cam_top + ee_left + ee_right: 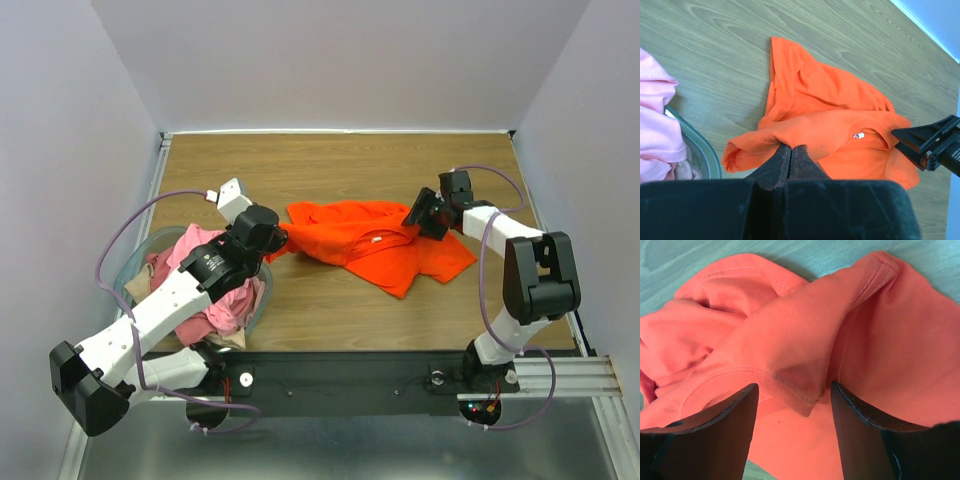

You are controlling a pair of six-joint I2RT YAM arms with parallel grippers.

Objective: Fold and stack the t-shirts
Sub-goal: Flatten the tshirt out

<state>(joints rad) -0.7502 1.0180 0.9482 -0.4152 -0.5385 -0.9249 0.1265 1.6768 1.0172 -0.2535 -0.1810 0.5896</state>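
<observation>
The orange-red t-shirt (pixel 370 245) lies crumpled on the wooden table, its white neck label (pixel 858 135) facing up. My left gripper (pixel 281 240) is shut on the shirt's left edge (pixel 765 137), with its jaws pressed together on the cloth (pixel 790 147). My right gripper (pixel 415 218) is open at the shirt's right side. Its jaws straddle a raised fold with a ribbed hem (pixel 795 390) without closing on it. Pink t-shirts (pixel 215 290) are piled in the clear bluish basket (pixel 140 250) at the left, partly hidden by my left arm. A beige bit (pixel 233 338) shows at the pile's near edge.
The basket rim (pixel 702 150) and pink cloth (pixel 655 120) sit close to the left of my left gripper. The right gripper's fingers (pixel 927 140) show at the right edge of the left wrist view. Bare wood (pixel 330 160) lies behind the shirt, and walls enclose the table.
</observation>
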